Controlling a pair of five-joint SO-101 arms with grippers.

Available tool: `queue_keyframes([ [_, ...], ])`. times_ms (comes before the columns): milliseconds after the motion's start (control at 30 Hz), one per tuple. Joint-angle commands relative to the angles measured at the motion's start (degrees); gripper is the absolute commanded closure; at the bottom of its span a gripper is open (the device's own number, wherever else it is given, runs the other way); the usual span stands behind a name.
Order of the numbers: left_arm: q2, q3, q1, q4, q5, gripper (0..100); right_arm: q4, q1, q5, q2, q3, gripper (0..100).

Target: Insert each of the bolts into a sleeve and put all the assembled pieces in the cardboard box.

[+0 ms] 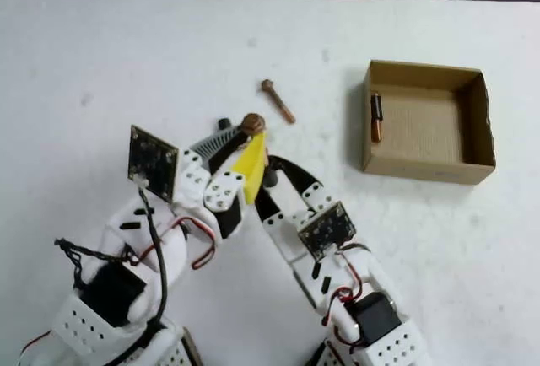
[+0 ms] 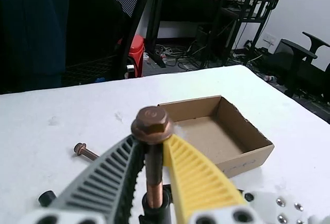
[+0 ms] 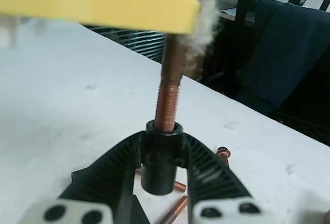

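Observation:
My left gripper (image 2: 150, 142), with one grey and one yellow finger, is shut on a copper bolt (image 2: 150, 123) held upright, head up. The bolt's threaded end sits in the mouth of a black sleeve (image 3: 161, 158), which my right gripper (image 3: 161, 154) is shut on from below. In the high view the two grippers meet at the table's middle, left gripper (image 1: 251, 132) over right gripper (image 1: 269, 172). A loose bolt (image 1: 277, 100) lies just beyond them. The cardboard box (image 1: 472, 121) stands to the right with one assembled piece (image 1: 376, 117) along its left wall.
A spare black sleeve (image 1: 224, 123) lies on its side on the table close to the left gripper. In the right wrist view, more copper bolts (image 3: 223, 153) lie on the table behind the held sleeve. Chairs and desks stand beyond the far edge.

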Motion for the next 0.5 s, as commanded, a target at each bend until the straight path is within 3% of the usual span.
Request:
queue_keyframes([
  [0, -0.5, -0.6, -0.6, -2.2, 0.2, 98, -1.5, -0.2, 0.7, -0.7, -0.7, 98.1],
  [467, -0.5, 7.7, -0.6, -1.2, 0.0, 98, -1.5, 0.1, 0.7, -0.7, -0.6, 98.1],
])
